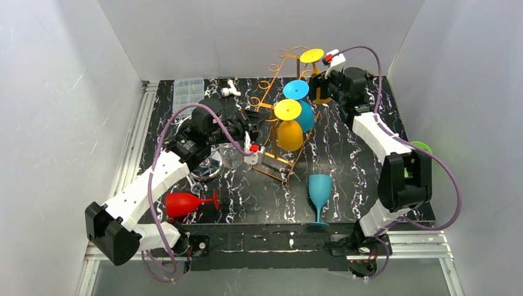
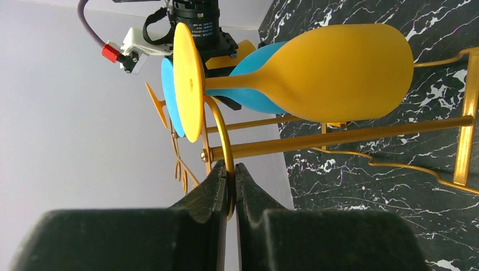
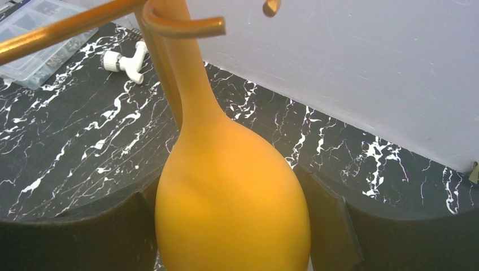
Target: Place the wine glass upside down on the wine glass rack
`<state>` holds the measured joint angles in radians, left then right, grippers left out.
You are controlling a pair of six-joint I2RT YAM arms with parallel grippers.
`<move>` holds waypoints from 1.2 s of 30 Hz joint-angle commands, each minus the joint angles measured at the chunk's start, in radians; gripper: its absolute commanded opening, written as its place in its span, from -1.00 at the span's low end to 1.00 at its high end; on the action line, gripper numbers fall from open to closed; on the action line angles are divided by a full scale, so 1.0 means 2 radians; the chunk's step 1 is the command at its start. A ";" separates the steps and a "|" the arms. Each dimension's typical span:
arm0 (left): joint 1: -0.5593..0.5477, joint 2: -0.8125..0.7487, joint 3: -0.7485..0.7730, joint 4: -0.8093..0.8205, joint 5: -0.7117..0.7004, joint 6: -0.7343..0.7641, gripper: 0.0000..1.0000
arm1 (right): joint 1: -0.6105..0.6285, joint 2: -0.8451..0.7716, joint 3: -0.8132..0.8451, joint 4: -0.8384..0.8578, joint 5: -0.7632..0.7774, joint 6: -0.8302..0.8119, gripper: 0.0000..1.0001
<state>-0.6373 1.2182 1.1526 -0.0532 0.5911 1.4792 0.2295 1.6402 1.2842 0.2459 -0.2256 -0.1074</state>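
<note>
Wine glass [image 3: 231, 186]: an opaque orange-yellow glass is seen upside down between the right gripper's [image 3: 234, 226] fingers at the far end of the rack; bowl down, stem rising to the gold rails, yellow foot [image 1: 311, 55] on top in the top view.
Near field: a red glass [image 1: 183, 203] is lying on its side on the table [image 1: 370, 160] beside the left arm; a teal glass [image 1: 319, 190] is lying on its side near the front edge.
Left gripper [image 2: 229, 189]: jaws are pinched tight on a gold loop of the wine glass rack [image 2: 339, 135], which is judged to be steadied by it.
Rack, middle: one yellow-orange glass [image 1: 290, 132] and one blue glass [image 1: 301, 111] are already hung inverted.
Right gripper: jaws are spread wide around the bowl; whether the pads press on it cannot be told.
Step in hand: the far glass is judged seated, or nearly so, on the rails.
Next move: the foot must be confirmed resting on both rails, then the gripper drawn clear without nudging the bowl.
Appearance: matte, smooth, tulip-shaped bowl narrowing to a slim stem; likely slippery.
</note>
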 commanded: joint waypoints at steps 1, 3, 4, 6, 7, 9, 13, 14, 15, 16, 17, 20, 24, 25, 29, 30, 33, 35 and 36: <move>-0.001 -0.020 0.003 0.005 0.013 -0.010 -1.00 | 0.002 0.005 -0.007 0.045 0.015 0.007 -0.04; -0.001 -0.020 0.002 0.006 0.013 -0.010 -1.00 | 0.002 0.003 -0.016 0.049 0.018 0.007 0.11; -0.001 -0.019 0.002 0.006 0.012 -0.010 -1.00 | 0.002 0.001 -0.021 0.051 0.018 0.006 0.18; -0.001 -0.018 0.001 0.009 0.014 -0.010 -1.00 | 0.002 -0.004 -0.031 0.055 0.022 0.004 0.29; -0.001 -0.018 0.002 0.010 0.013 -0.010 -1.00 | 0.001 -0.007 -0.036 0.056 0.025 0.002 0.31; -0.001 -0.018 0.002 0.010 0.013 -0.009 -1.00 | -0.001 -0.012 -0.043 0.058 0.026 0.002 0.36; -0.001 -0.018 0.001 0.010 0.013 -0.009 -1.00 | -0.003 -0.019 -0.050 0.062 0.034 0.007 0.60; -0.001 -0.018 0.000 0.011 0.014 -0.009 -1.00 | -0.004 -0.021 -0.052 0.065 0.035 0.010 0.74; -0.001 -0.018 0.000 0.011 0.014 -0.009 -1.00 | -0.005 -0.022 -0.052 0.067 0.035 0.012 0.90; -0.001 -0.017 0.000 0.011 0.013 -0.009 -1.00 | -0.006 -0.023 -0.050 0.068 0.035 0.013 0.96; -0.001 -0.018 0.000 0.011 0.013 -0.008 -1.00 | -0.007 -0.023 -0.048 0.067 0.034 0.016 0.97; -0.001 -0.017 0.000 0.011 0.013 -0.005 -1.00 | -0.009 -0.027 -0.043 0.066 0.033 0.021 0.97; -0.001 -0.016 0.004 0.008 0.013 -0.004 -1.00 | -0.017 -0.040 -0.040 0.057 0.032 0.021 0.97; -0.001 -0.016 0.004 0.007 0.013 -0.004 -1.00 | -0.021 -0.046 -0.042 0.054 0.028 0.020 0.97; -0.001 -0.017 0.001 0.006 0.010 -0.003 -1.00 | -0.032 -0.081 -0.052 0.036 0.005 0.022 0.97; -0.001 -0.018 0.000 0.005 0.010 -0.002 -1.00 | -0.034 -0.090 -0.053 0.026 0.003 0.022 0.97; -0.001 -0.019 0.000 0.005 0.011 -0.003 -1.00 | -0.040 -0.114 -0.053 -0.006 -0.002 0.019 0.97; -0.001 -0.021 0.000 0.005 0.011 -0.004 -1.00 | -0.041 -0.131 -0.055 -0.030 0.000 0.018 0.97; -0.001 -0.022 0.000 0.005 0.011 -0.003 -1.00 | -0.042 -0.141 -0.056 -0.042 0.000 0.020 0.97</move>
<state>-0.6380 1.2182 1.1526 -0.0601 0.5907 1.4990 0.1505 1.4391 1.1751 0.2398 -0.2119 -0.0742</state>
